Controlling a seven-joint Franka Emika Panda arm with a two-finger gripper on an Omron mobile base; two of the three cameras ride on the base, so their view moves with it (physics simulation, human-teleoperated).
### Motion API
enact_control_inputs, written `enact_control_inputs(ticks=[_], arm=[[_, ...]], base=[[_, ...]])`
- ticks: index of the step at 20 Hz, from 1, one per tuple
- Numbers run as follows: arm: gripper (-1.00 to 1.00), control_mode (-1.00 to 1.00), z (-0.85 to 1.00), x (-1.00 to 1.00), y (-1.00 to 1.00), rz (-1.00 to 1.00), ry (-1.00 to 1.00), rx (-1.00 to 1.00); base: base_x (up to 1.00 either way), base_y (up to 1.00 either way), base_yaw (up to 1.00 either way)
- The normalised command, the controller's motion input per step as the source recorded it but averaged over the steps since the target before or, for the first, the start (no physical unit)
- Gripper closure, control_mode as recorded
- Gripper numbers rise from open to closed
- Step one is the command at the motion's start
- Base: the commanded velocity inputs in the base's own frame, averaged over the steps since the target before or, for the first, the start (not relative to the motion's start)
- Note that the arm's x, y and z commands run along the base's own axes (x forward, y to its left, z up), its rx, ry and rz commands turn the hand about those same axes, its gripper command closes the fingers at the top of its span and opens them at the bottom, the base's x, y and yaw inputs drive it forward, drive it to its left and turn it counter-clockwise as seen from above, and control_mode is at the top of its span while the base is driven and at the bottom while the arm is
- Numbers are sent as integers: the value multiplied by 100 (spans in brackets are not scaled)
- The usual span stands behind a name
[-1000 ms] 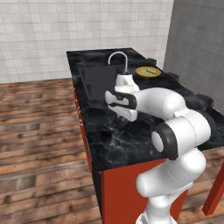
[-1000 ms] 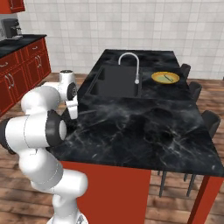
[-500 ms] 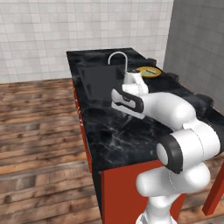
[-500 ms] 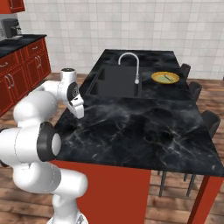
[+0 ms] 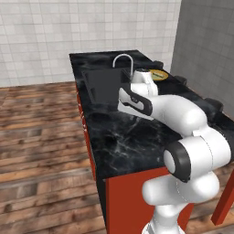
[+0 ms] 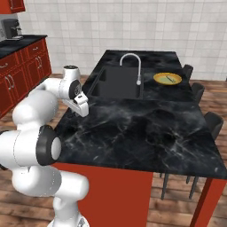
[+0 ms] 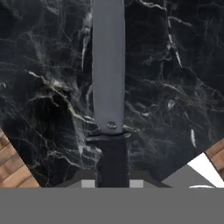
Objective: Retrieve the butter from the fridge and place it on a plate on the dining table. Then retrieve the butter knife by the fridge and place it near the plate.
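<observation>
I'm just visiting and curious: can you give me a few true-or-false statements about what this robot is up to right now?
1. The gripper is shut on a knife. True.
2. The plate sits in the sink. False: it rests on the table, beyond the tap.
3. The knife hangs over the table's black marble. True.
4. The plate is red. False: it has a yellow-orange rim.

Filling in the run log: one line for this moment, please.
gripper: shut on butter knife | over dining table | plate: right of sink, beside tap
</observation>
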Motion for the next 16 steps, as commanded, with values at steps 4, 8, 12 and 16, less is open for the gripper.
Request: enact_control_inputs(ticks=[4,8,12,16], arm=[[100,-100,0,0,0,0,5,0],[100,-100,0,0,-5,10,0,0],[100,-100,0,0,0,18,0,-5],[100,100,0,-3,0,7,0,-2]], base=[[0,0,0],[0,0,0],[0,0,0],[-13,-5,19]])
